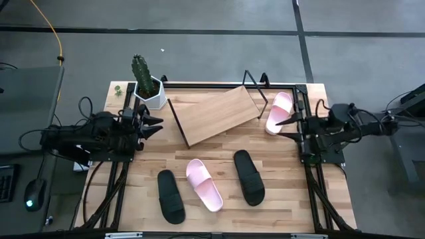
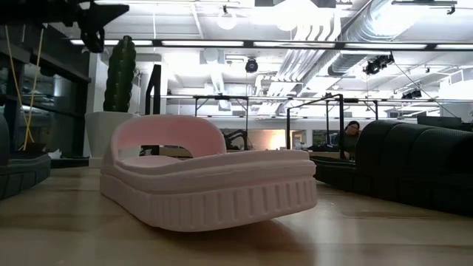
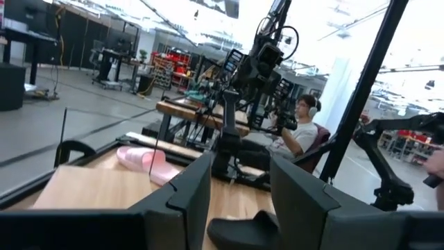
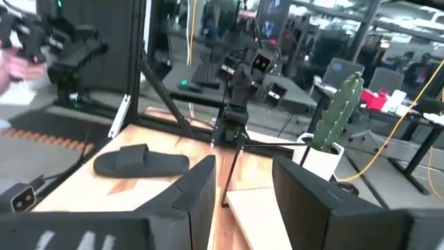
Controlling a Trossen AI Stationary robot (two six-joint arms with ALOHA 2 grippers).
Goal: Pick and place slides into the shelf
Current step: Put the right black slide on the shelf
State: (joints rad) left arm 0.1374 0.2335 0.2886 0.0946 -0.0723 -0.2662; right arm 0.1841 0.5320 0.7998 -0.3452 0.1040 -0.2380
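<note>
Four slides lie sole-down on the table. In the high view one pink slide [image 1: 279, 111] sits by the right end of the shelf [image 1: 216, 114], a slanted light wood board on a black wire frame. Another pink slide [image 1: 203, 184] lies near the front between two black slides [image 1: 170, 196] [image 1: 248, 176]. My left gripper [image 1: 154, 125] hovers open at the table's left, near the shelf's left end. My right gripper [image 1: 284, 127] hovers open at the right, just beside the far pink slide's near end. The low view is filled by the front pink slide [image 2: 207, 177].
A cactus in a white pot [image 1: 147, 85] stands at the far left corner, close to my left gripper. Black frame rails run along the table's left and right edges. Bare wood lies between the shelf and the front row of slides. A person sits in the room beyond [image 3: 302, 128].
</note>
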